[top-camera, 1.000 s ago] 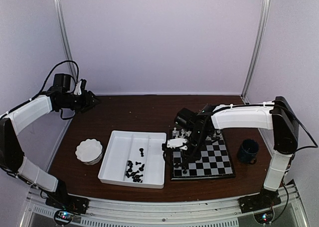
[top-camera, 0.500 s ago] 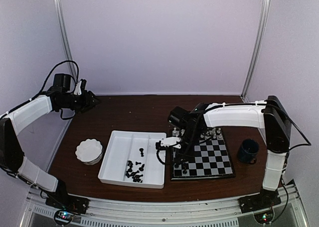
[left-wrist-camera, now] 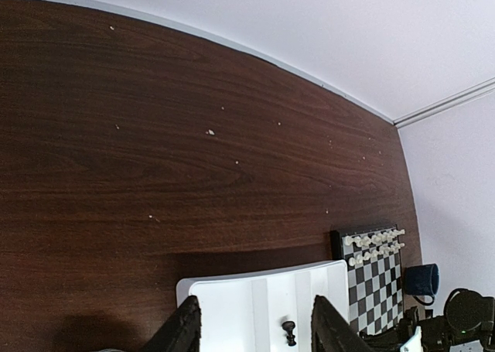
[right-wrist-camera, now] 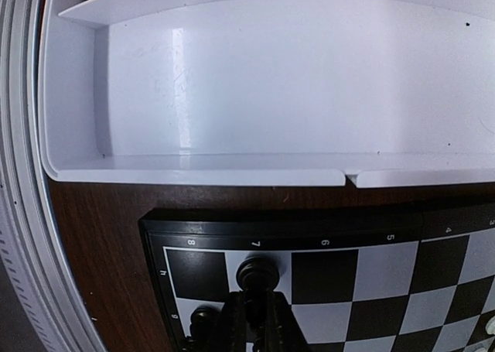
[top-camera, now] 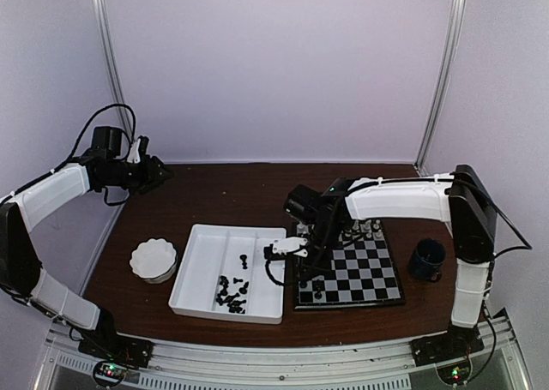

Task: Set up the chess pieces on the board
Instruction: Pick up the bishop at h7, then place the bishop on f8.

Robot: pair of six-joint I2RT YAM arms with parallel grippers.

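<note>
The chessboard [top-camera: 369, 270] lies right of centre, with white chessmen [top-camera: 364, 230] lined up along its far edge. My right gripper [top-camera: 309, 270] hangs over the board's front left corner. In the right wrist view its fingertips [right-wrist-camera: 255, 321] are nearly together with something small and dark between them, above a black piece [right-wrist-camera: 257, 273] standing on a pale square. Another black piece [right-wrist-camera: 203, 317] stands beside it. Several black chessmen [top-camera: 230, 291] lie in the white tray [top-camera: 214, 253]. My left gripper [top-camera: 159, 174] is open and empty, high at the back left [left-wrist-camera: 255, 329].
A white scalloped bowl [top-camera: 153, 259] sits left of the tray. A dark blue mug [top-camera: 426, 260] stands right of the board. The tray's right rim [right-wrist-camera: 232, 174] lies just beside the board's left border. A lone black piece [left-wrist-camera: 288, 330] lies in the tray's middle section.
My right gripper has moved slightly left at the board's left edge next to the tray. The left arm has not moved.
</note>
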